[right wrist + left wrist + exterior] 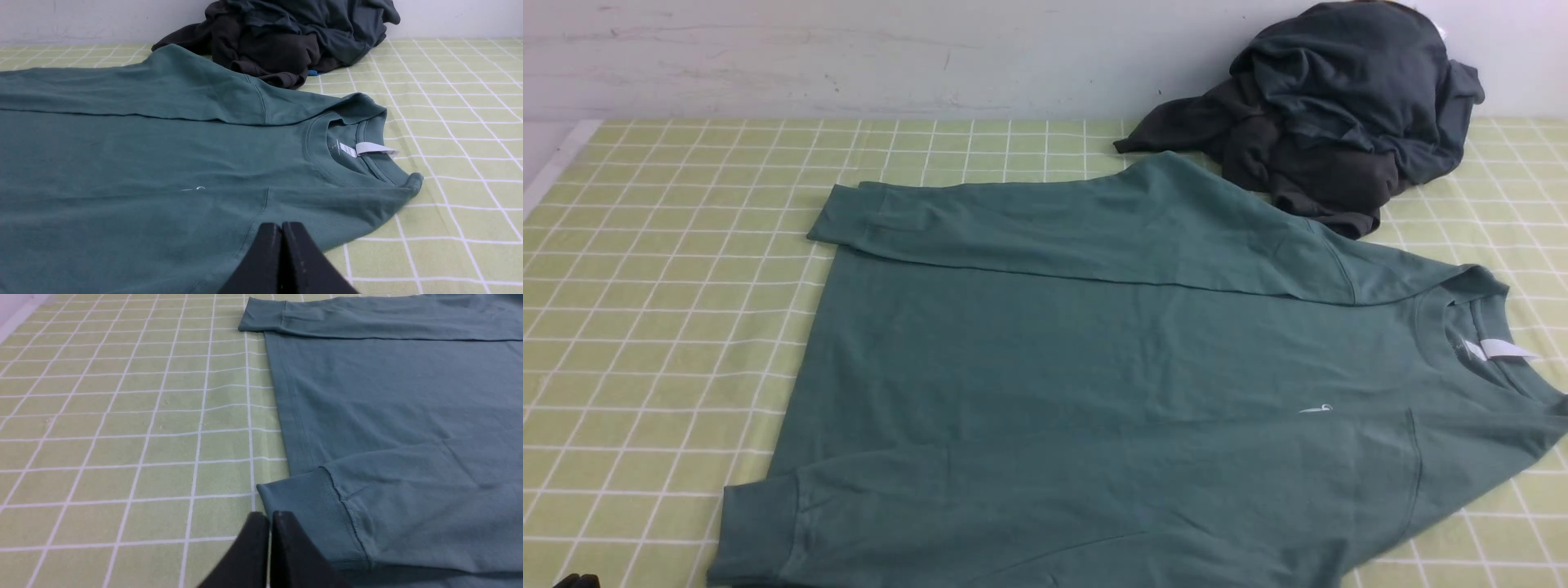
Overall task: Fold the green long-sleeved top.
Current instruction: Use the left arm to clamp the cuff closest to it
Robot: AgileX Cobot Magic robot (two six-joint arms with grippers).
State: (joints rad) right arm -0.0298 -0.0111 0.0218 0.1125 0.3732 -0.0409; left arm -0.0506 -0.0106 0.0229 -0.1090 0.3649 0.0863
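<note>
While the green long-sleeved top (pixel 1094 367) lies flat on the checked tabletop (pixel 670 327), the left claw (pixel 269 516) is pressed shut and empty just beside its near cuff (pixel 302 514), the right claw (pixel 282 225) likewise beside its near shoulder (pixel 327 212), and its white neck label (pixel 374 149) carries print too small to read.

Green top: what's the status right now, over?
Left gripper and right gripper shut, empty. Green top flat, sleeves folded in. Dark clothes heap by far shoulder.
</note>
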